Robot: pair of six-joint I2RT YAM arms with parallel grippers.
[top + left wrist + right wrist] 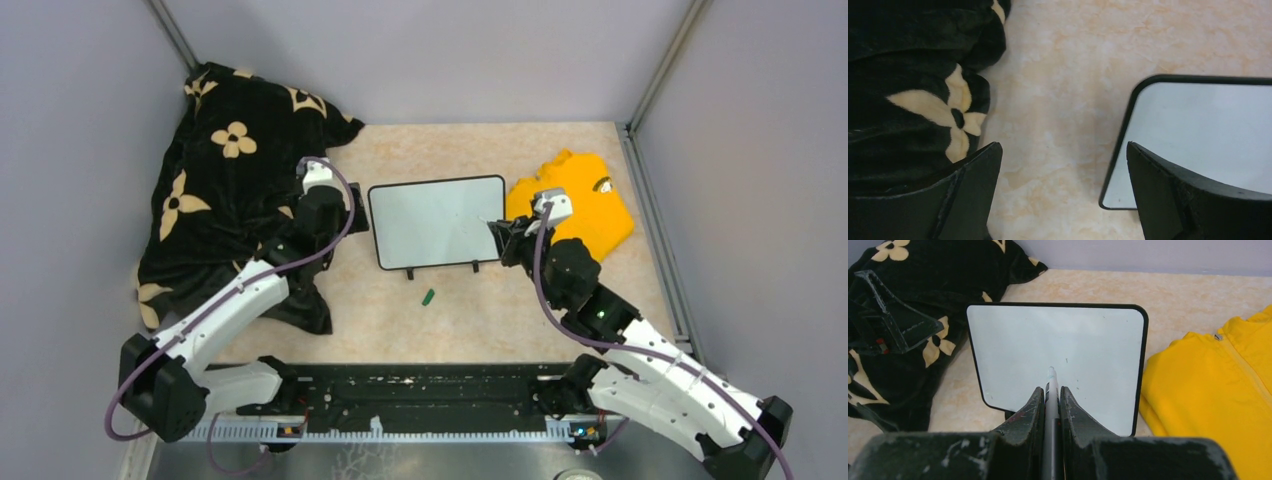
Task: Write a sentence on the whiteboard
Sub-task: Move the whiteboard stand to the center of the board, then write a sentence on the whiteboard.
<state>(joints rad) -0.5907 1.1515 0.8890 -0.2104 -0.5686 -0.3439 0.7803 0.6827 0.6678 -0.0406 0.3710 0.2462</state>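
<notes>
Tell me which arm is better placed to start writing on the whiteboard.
Right: the right gripper holds a marker aimed at the whiteboard; the left gripper is open and empty.

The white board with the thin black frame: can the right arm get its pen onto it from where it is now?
Probably yes. The right pincer, shut on a slim white marker, points its tip over the black-framed white board, and nothing lies between them.
</notes>
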